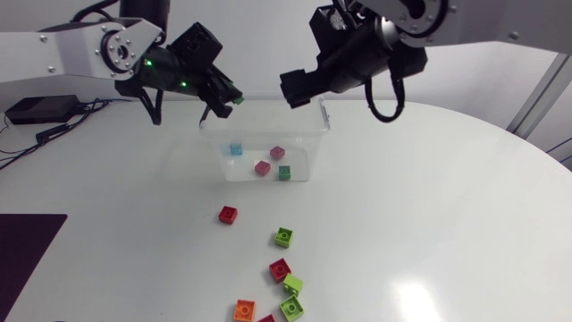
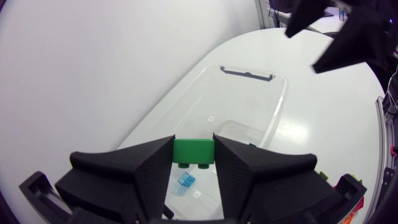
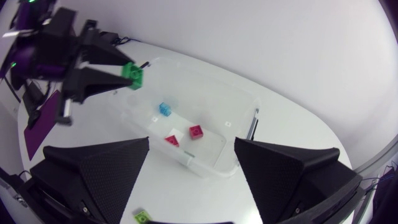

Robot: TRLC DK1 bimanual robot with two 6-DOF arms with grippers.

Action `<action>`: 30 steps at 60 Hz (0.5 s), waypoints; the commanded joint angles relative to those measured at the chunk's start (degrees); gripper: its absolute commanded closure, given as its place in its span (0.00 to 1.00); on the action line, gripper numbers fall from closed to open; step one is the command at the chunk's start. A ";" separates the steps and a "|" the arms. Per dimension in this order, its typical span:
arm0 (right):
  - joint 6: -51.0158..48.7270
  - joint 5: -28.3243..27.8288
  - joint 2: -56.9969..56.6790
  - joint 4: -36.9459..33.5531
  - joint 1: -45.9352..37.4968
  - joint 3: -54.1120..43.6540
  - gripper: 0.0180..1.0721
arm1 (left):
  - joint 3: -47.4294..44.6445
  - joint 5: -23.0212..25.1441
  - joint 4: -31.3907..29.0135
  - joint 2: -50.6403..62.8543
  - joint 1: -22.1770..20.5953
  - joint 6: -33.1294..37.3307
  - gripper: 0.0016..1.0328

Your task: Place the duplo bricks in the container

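Brick (image 2: 193,151) small, dark green, clamped in left hand (image 2: 193,148); right hand (image 3: 193,144) spread wide.

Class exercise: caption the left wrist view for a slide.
Left gripper holds green brick above clear container; blue brick inside.

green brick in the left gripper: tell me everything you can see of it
The green brick is small, dark green and looks like glossy plastic, with round bumps showing along one edge. It is clamped on two opposite sides between the black fingers of the left gripper. It hangs in the air over the rim at one end of the clear container. Nothing else touches it.
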 commanded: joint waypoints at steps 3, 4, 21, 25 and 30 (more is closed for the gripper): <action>-0.72 -0.90 -5.51 -2.07 2.99 -9.88 0.05 | 4.10 0.32 1.38 5.24 0.26 -1.18 0.66; -0.63 -1.17 -6.30 -2.07 3.52 -11.64 0.05 | 4.63 0.32 1.46 5.86 0.26 -1.36 0.66; -0.10 -3.80 -9.64 -0.84 9.06 -26.14 0.05 | 9.99 -0.03 1.38 13.06 0.61 -1.71 0.50; -0.19 -4.86 -9.11 -0.31 10.02 -27.81 0.05 | 10.78 -0.03 1.29 13.68 0.70 -1.80 0.24; -0.63 -6.35 -7.88 0.39 10.81 -28.78 0.05 | 11.57 -0.03 1.20 13.94 0.70 -1.88 0.07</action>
